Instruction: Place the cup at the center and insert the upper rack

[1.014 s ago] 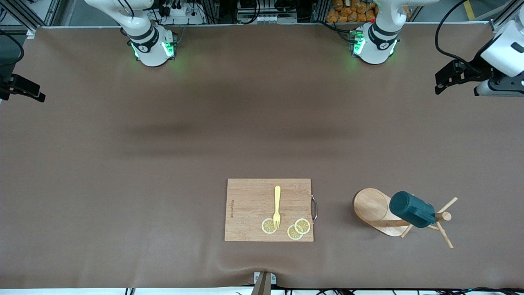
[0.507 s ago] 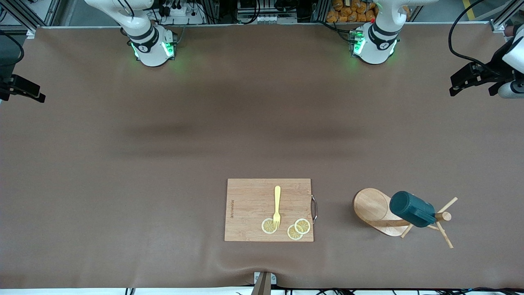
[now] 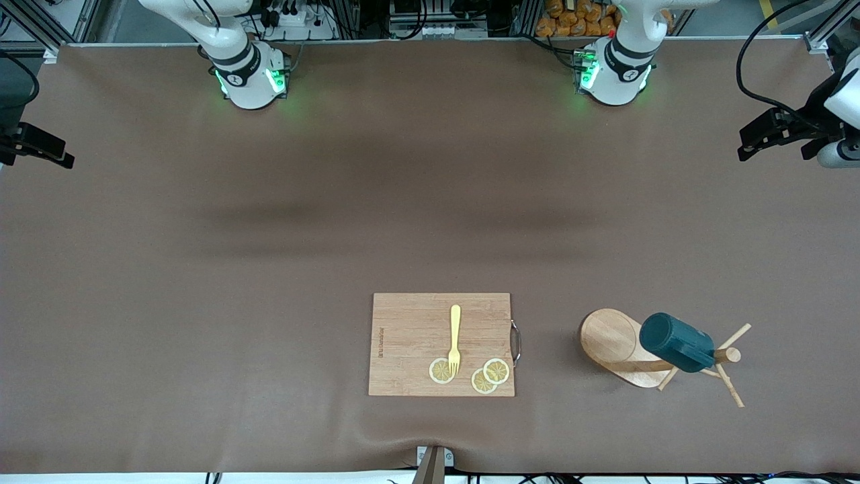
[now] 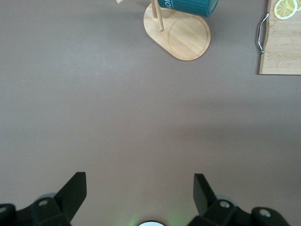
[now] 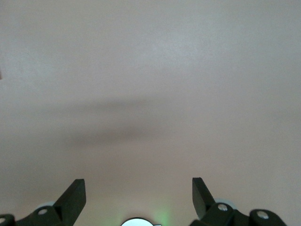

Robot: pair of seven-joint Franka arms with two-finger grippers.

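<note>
The dark teal cup (image 3: 675, 343) hangs on the pegs of the upper rack (image 3: 615, 343), a light wooden mug tree that stands on its oval base, near the front camera toward the left arm's end of the table. My left gripper (image 3: 744, 142) is open and empty, high over that end of the table, far from the rack. In the left wrist view the cup (image 4: 188, 5) and the rack's base (image 4: 183, 35) show well ahead of the open left gripper (image 4: 139, 188). My right gripper (image 3: 64, 153) waits open and empty over the right arm's end; in the right wrist view the gripper (image 5: 138, 188) has only bare table under it.
A rectangular wooden cutting board (image 3: 410, 336) lies beside the rack, toward the table's middle. It carries a yellow fork (image 3: 455, 336) and three lemon slices (image 3: 487, 376). Its metal handle (image 3: 516, 341) faces the rack. The board's edge shows in the left wrist view (image 4: 282, 47).
My left gripper has drawn back toward the left arm's end of the table, mostly in the first half second. The cup, the rack and the right arm have not moved.
</note>
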